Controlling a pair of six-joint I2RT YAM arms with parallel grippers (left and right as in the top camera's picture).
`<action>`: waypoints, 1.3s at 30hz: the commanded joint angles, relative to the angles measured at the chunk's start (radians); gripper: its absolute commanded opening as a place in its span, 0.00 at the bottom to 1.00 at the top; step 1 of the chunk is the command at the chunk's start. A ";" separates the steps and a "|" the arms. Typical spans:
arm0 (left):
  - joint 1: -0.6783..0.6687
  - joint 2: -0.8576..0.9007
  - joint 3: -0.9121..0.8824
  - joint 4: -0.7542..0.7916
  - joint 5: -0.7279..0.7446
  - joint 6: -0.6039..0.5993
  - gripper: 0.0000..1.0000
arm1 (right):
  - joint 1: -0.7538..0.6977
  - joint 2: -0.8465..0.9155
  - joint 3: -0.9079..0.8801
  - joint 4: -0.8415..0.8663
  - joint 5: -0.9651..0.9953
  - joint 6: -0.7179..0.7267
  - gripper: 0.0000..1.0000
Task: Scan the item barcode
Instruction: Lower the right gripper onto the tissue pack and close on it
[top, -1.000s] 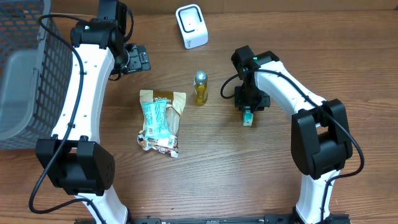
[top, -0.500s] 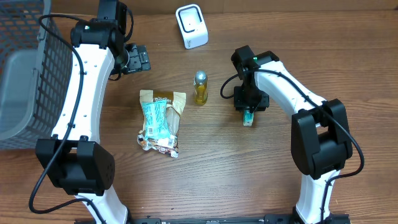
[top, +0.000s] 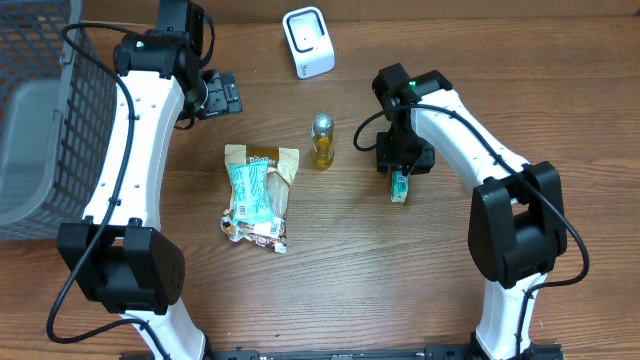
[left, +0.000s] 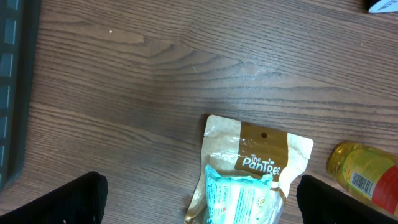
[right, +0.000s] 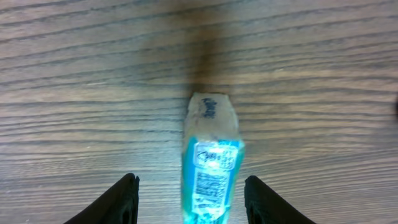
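Note:
A small teal packet with a printed barcode label lies flat on the wooden table; in the right wrist view the packet runs lengthwise between the jaws. My right gripper hovers over it, open, with a clear gap on each side between packet and fingers. The white barcode scanner stands at the back of the table. My left gripper is wide open and holds nothing, above the top end of a brown and teal snack bag.
The snack bag lies left of centre. A small bottle of yellow liquid stands between the bag and the packet. A grey wire basket fills the left edge.
My right gripper's jaws have spread apart and let go of the teal packet, which stays on the table. The right arm shifted slightly toward the back. The left arm has not moved.

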 joint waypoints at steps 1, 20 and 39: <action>-0.002 -0.002 0.015 0.001 -0.008 0.004 1.00 | 0.000 -0.029 0.018 -0.012 -0.055 0.005 0.54; -0.002 -0.002 0.015 0.001 -0.008 0.004 1.00 | 0.003 -0.029 -0.027 0.026 -0.120 0.027 0.57; -0.002 -0.002 0.015 0.001 -0.008 0.004 1.00 | -0.011 -0.029 -0.027 0.125 -0.170 -0.026 1.00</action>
